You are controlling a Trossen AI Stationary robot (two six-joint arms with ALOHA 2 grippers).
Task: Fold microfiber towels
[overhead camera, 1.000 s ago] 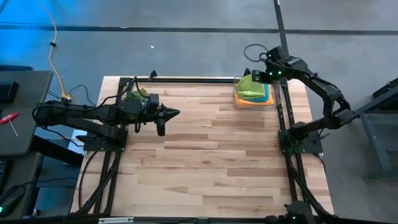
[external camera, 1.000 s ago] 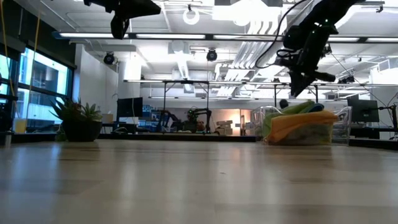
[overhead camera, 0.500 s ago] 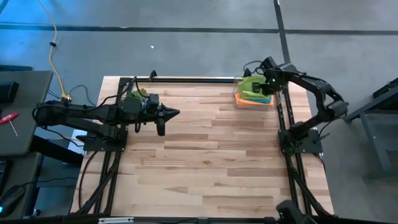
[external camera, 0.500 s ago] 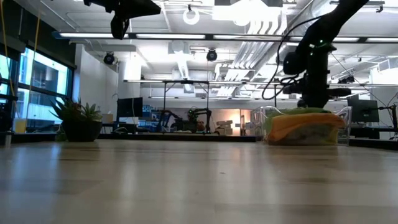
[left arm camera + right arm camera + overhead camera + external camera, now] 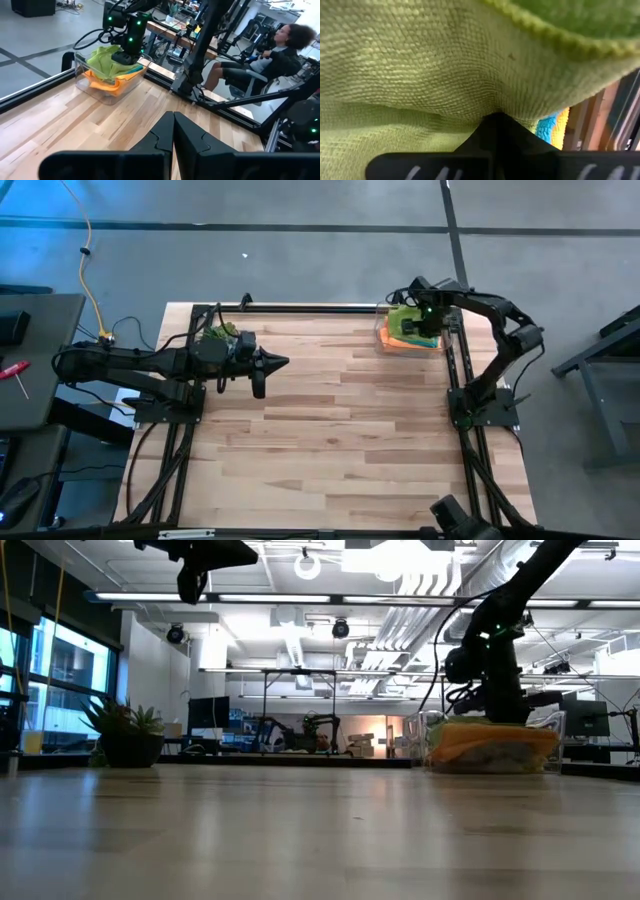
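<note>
One right gripper now sunk into the bin's lime green towel, fingers pinched on it, left gripper closed, unmoved.

Crumpled lime towel tops stacked towels.

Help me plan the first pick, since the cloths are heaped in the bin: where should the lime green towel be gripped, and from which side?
Judging by its pose, grip the lime green towel at a raised fold on top, coming straight down from above: it lies crumpled uppermost in the clear bin, whose walls block the sides. The right gripper is already down on it there.
</note>
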